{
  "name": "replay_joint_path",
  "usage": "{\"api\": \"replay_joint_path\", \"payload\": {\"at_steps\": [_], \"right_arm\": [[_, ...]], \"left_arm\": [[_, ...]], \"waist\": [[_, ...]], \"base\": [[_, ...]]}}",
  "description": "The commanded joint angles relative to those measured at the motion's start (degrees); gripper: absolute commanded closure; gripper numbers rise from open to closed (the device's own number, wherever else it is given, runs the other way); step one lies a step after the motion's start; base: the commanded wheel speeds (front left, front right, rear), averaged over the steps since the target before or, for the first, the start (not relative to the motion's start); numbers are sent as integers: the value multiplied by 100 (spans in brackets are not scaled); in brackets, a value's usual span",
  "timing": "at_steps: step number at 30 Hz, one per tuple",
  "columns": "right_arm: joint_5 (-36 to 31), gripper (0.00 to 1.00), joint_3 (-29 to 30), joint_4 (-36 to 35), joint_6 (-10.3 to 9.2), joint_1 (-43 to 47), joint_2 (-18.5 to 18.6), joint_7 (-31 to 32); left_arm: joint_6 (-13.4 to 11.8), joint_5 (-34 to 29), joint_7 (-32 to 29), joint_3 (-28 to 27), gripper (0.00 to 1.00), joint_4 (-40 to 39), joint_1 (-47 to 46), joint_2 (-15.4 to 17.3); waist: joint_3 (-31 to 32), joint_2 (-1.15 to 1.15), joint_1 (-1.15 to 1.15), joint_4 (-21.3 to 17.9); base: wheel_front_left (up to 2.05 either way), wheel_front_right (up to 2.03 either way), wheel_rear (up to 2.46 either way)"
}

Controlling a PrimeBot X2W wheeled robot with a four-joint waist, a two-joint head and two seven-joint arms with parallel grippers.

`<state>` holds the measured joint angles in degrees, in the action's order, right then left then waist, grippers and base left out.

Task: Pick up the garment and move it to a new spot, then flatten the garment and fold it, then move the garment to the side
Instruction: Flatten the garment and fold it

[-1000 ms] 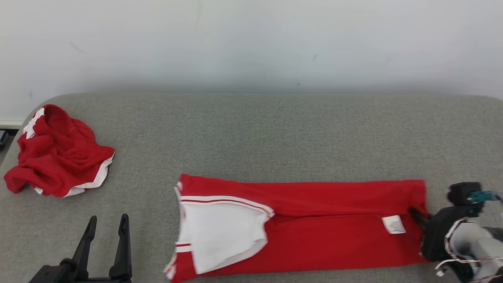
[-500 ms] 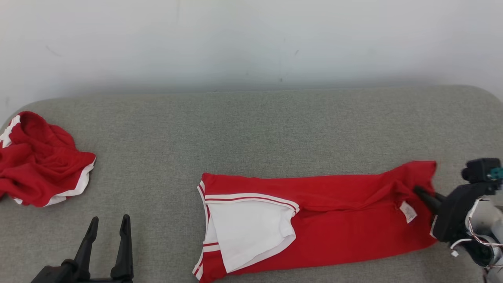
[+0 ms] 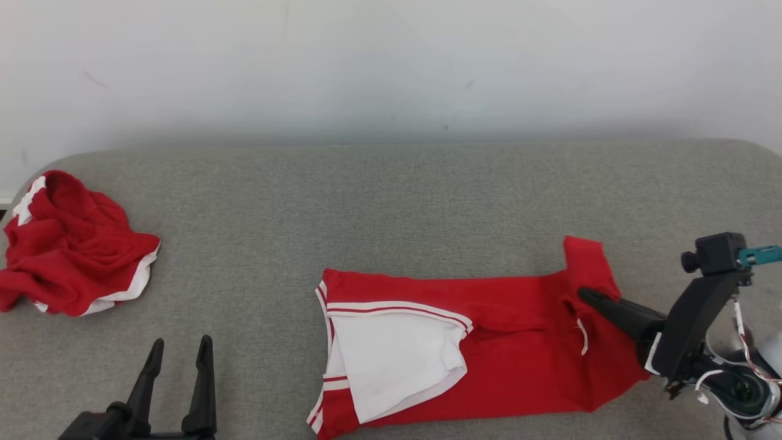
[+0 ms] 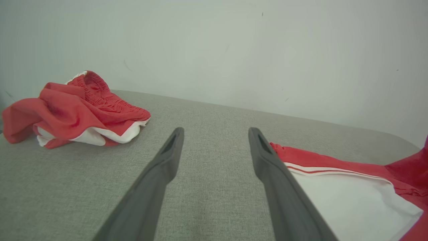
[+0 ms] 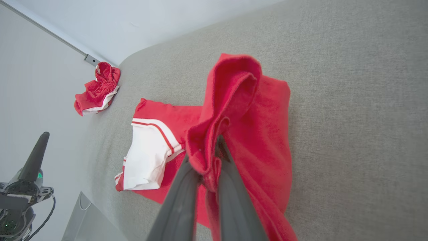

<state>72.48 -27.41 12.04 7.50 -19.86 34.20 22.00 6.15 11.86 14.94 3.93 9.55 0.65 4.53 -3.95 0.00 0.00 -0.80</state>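
The garment (image 3: 507, 342) is red with white panels and stripes, folded into a long band on the grey cushion (image 3: 391, 201). My right gripper (image 3: 583, 294) is shut on its right end and holds that end lifted and pulled leftward over the rest; in the right wrist view the red cloth (image 5: 230, 100) bunches between the fingers (image 5: 187, 187). The white panel (image 4: 347, 197) lies at the band's left end. My left gripper (image 3: 178, 354) stands open over bare cushion at the lower left, its fingers (image 4: 167, 160) holding nothing.
A second red and white garment (image 3: 67, 269) lies crumpled at the cushion's far left edge, also seen as a crumpled red heap (image 4: 73, 107) in the left wrist view. A pale wall (image 3: 391, 67) rises behind the cushion. Bare grey cushion lies between the two garments.
My right gripper has lifted the garment's right end and carried it leftward, so the band is shorter and its end stands up. The head camera shifted slightly. The left gripper stayed open.
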Motion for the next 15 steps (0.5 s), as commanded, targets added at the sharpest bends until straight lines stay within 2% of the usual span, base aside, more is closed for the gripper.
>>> {"api": "replay_joint_path", "payload": {"at_steps": [1,5,15], "right_arm": [[131,100,9,-112,-4,53,-29,56],[422,100,-54,-406,-4,-4,-179,217],[600,100,-290,-422,-4,-317,-753,248]], "left_arm": [[41,-23,33,-9,0,21,-35,3],[34,-44,32,18,0,51,-24,-25],[66,-36,32,67,0,86,-48,-73]], "waist": [[23,0,0,63],[61,0,0,204],[80,0,0,534]], "base": [[0,0,0],[0,0,0],[0,0,0]]}}
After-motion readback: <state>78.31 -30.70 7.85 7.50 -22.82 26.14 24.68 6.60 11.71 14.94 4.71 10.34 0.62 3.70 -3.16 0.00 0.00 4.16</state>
